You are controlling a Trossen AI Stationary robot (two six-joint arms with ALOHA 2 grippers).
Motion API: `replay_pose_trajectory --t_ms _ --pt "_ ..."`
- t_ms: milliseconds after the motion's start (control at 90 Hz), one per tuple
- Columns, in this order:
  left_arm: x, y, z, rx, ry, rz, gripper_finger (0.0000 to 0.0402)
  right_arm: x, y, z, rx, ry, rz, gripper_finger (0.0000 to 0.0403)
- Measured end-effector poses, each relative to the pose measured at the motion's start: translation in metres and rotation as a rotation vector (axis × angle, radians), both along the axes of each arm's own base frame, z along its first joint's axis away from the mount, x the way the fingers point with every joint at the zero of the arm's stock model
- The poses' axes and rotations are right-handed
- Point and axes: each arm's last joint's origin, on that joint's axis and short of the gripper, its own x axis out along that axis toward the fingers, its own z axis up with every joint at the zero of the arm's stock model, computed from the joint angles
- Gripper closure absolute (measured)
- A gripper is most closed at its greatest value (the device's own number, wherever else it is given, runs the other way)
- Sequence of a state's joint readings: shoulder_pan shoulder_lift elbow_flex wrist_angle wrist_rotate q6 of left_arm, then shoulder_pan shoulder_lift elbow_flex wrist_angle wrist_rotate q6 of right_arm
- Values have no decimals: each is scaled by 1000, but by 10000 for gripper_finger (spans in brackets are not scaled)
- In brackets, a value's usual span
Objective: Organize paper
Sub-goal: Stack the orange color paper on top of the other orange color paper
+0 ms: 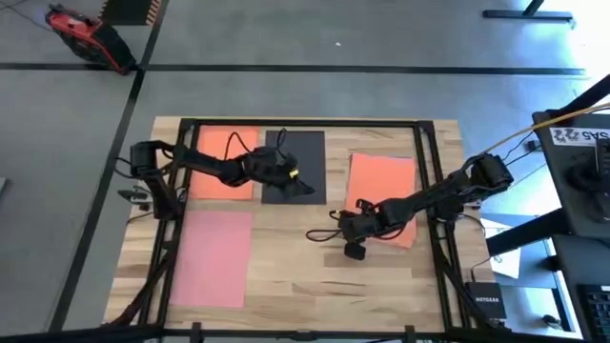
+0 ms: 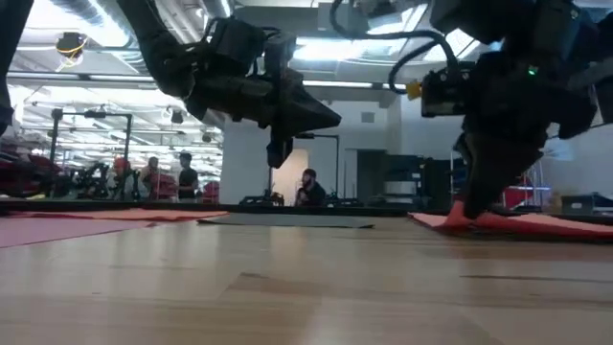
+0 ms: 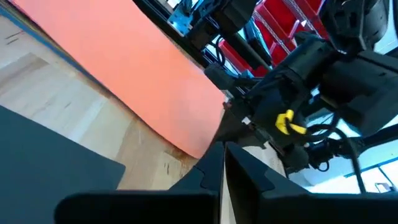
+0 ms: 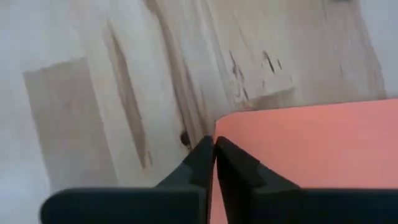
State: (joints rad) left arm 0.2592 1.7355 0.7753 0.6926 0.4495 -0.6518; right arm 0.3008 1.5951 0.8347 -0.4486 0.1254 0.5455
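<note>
Right gripper [image 4: 213,155] fingers closed, apparently pinching orange sheet [image 4: 311,155] corner.

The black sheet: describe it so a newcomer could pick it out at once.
On the wooden table, look along the far edge. The black sheet lies there between two orange sheets, close beside the left one, under the left gripper. It is the only dark sheet.

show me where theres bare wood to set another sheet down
Free: the near middle, between the pink sheet and the table's right rail, below the right gripper. Crowded: the far edge, where the orange sheet, the black sheet and the right orange sheet lie.
</note>
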Motion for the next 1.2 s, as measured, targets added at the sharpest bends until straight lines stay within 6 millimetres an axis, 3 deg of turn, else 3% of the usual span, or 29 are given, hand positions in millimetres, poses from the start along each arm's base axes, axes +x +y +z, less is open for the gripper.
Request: replay_pose_trajectory --t_ms 311,989,1200 --pt "0 0 0 0 -2 -16 402 2 3 3 69 6 21 348" --pt "0 -1 0 29 -9 -30 402 5 3 4 48 -36 14 182" --pt "0 -1 0 42 -11 -34 402 6 2 -1 16 -33 -4 161"
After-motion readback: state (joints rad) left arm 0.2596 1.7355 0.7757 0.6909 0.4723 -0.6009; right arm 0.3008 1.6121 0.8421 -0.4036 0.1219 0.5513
